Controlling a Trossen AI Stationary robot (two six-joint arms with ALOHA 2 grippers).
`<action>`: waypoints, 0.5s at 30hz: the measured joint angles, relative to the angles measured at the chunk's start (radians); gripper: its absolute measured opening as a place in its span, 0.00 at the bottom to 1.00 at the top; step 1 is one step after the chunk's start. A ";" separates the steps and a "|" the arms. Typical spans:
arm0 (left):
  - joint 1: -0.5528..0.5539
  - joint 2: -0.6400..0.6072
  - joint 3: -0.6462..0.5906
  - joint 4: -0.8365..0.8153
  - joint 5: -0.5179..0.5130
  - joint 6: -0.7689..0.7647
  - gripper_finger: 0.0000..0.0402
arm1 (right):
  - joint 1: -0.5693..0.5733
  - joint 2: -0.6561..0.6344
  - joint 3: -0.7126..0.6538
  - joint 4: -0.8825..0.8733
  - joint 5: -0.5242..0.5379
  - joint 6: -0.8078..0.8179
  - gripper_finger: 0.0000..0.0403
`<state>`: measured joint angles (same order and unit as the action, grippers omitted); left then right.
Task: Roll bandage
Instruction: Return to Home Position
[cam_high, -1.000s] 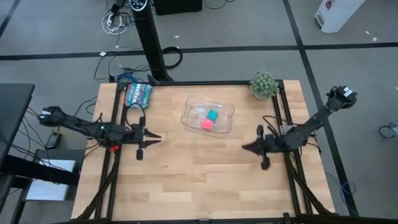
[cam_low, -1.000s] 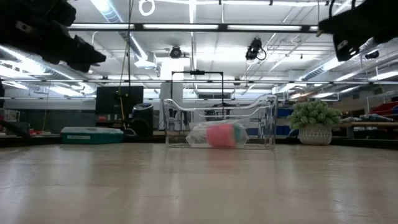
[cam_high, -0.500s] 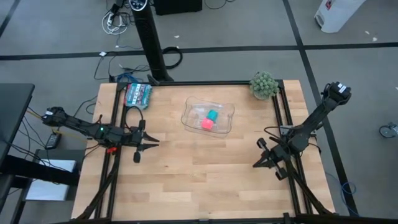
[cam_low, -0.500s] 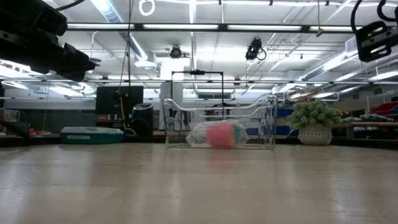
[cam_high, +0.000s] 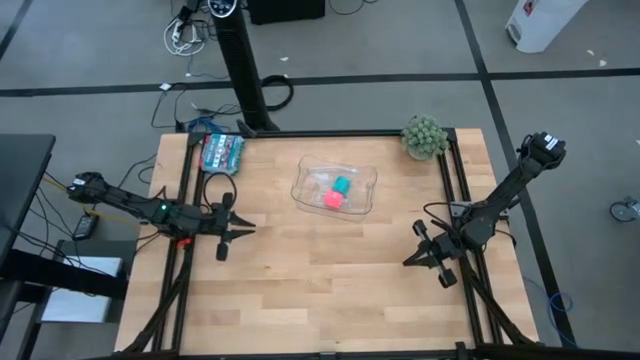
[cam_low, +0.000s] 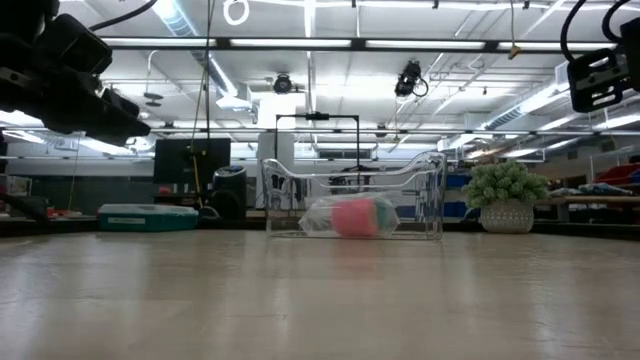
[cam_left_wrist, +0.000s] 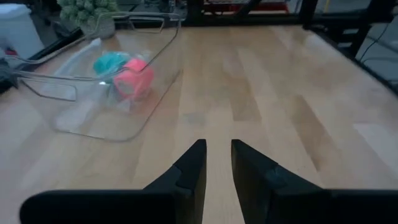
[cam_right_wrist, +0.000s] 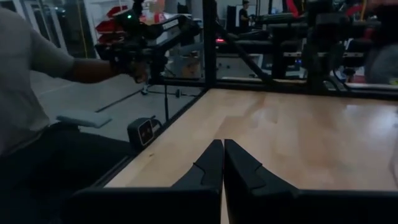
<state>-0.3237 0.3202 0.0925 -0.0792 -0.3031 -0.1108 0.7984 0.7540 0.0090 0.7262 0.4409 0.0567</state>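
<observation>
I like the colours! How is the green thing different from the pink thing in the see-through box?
The bandage is teal; the pink block is pink. From above, the bandage lies nearer the plant, the pink block farther from it. At table height the pink block shows nearly whole, while the bandage only peeks out behind it. Both sit together in the clear bin.

Your arms are slim, matte black; the left arm (cam_high: 130, 203), at nine o'clock, shows a green dot and a red patch. The left gripper (cam_left_wrist: 217, 148) and right gripper (cam_right_wrist: 222, 144) taper to black wedges.
</observation>
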 joint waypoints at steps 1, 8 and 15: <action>0.000 0.000 0.000 -0.007 -0.008 0.013 0.20 | 0.000 0.000 0.000 0.000 0.000 0.009 0.02; 0.001 0.000 0.000 0.018 0.002 -0.083 0.20 | -0.001 0.000 -0.001 0.003 0.000 0.017 0.01; 0.001 0.000 0.000 0.054 0.002 -0.077 0.20 | -0.002 -0.104 -0.001 -0.019 -0.008 0.018 0.00</action>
<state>-0.3229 0.3202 0.0929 -0.0253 -0.3016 -0.1879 0.7965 0.6504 0.0082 0.7074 0.4332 0.0750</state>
